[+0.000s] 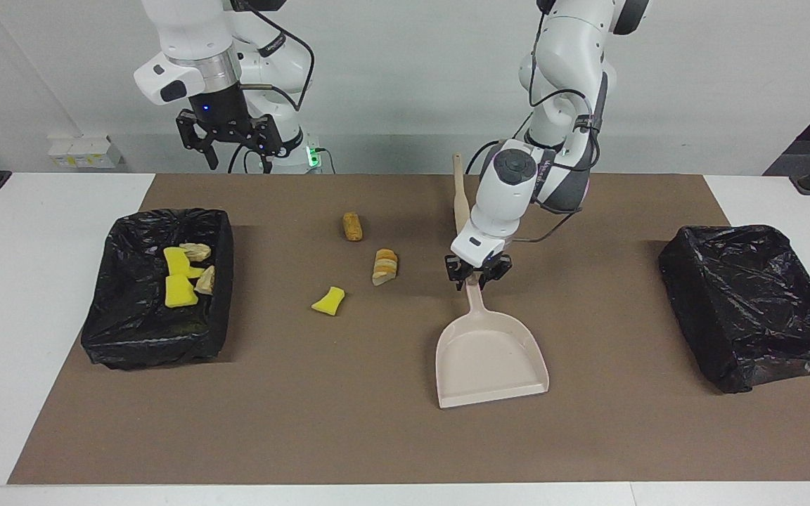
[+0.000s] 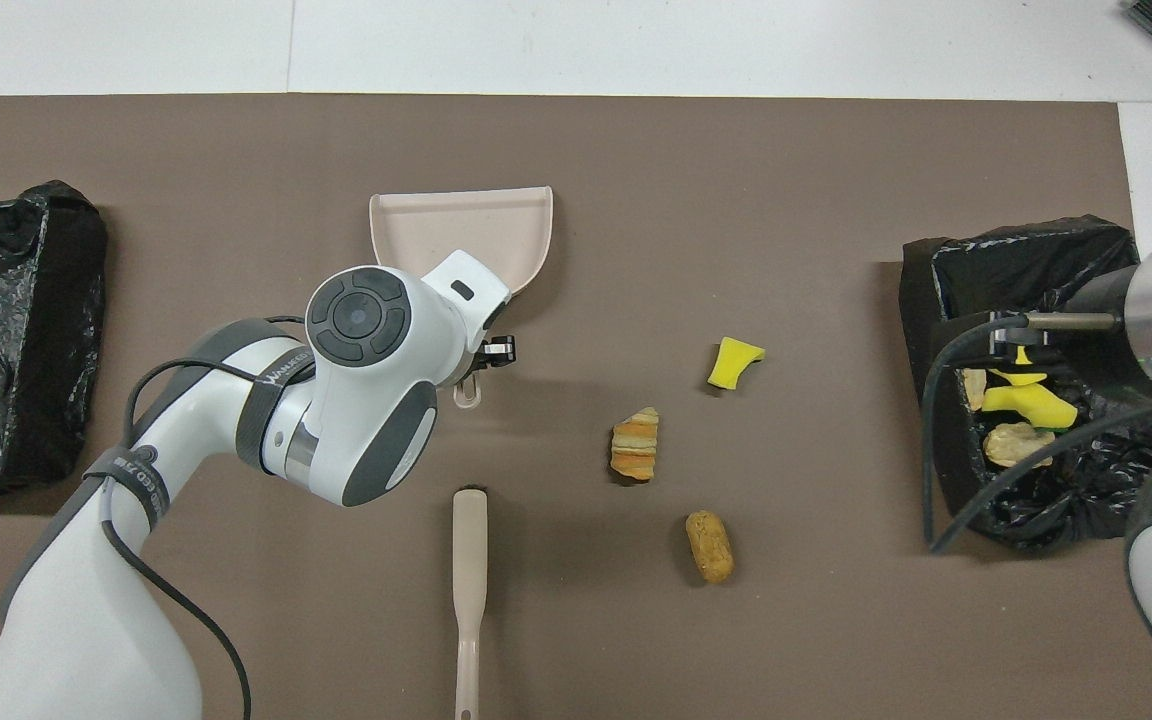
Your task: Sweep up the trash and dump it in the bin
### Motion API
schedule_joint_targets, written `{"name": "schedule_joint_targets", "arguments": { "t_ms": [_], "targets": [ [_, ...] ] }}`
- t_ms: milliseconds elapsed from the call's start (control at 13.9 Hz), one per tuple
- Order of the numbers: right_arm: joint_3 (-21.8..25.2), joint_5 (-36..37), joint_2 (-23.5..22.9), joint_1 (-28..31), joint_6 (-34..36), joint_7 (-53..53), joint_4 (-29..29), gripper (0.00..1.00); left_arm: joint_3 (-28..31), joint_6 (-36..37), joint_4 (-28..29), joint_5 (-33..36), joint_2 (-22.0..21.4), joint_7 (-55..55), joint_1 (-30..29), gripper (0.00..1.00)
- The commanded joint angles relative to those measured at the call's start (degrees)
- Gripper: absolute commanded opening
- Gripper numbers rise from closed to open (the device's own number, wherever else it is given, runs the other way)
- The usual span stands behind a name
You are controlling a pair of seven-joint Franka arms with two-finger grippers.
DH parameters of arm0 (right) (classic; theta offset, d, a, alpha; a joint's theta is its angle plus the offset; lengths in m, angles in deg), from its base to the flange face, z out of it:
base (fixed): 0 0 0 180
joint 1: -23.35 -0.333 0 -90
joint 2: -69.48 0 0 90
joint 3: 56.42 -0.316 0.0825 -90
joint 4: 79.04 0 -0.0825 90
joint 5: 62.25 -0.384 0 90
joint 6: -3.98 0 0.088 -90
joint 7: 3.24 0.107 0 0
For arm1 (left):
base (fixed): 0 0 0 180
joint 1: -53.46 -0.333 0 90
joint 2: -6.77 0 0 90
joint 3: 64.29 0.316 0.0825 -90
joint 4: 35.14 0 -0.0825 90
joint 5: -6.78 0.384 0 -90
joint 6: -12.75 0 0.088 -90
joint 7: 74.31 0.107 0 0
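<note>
The beige dustpan lies on the brown mat, its handle pointing toward the robots; it also shows in the overhead view. My left gripper is down at that handle and shut on it. Three pieces of trash lie on the mat: a yellow sponge bit, a striped bread lump and a brown lump. Several more pieces lie in the black-lined bin at the right arm's end. My right gripper hangs open and empty, raised over the table by that bin.
A beige brush handle lies on the mat nearer to the robots than the dustpan. A second black-lined bin stands at the left arm's end. The brown mat covers most of the table.
</note>
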Motion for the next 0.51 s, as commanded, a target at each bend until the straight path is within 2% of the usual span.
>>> {"name": "schedule_joint_targets", "arguments": {
  "t_ms": [0, 144, 433],
  "targets": [
    [-0.59, -0.52, -1.45, 0.07, 2.16, -1.81, 2.3, 1.0, 0.23, 0.0, -1.06, 2.75, -1.46, 3.47, -2.52, 0.0],
    [-0.95, -0.7, -0.57, -0.99, 3.04, -2.07, 1.24, 1.0, 0.23, 1.75, -2.04, 2.93, -1.73, 11.18, -5.93, 0.0],
    [-0.95, -4.29, 1.98, -7.57, 2.43, 0.99, -4.11, 1.0, 0.23, 8.87, -3.36, 2.23, -1.81, 29.63, -13.4, 0.0]
  ]
}}
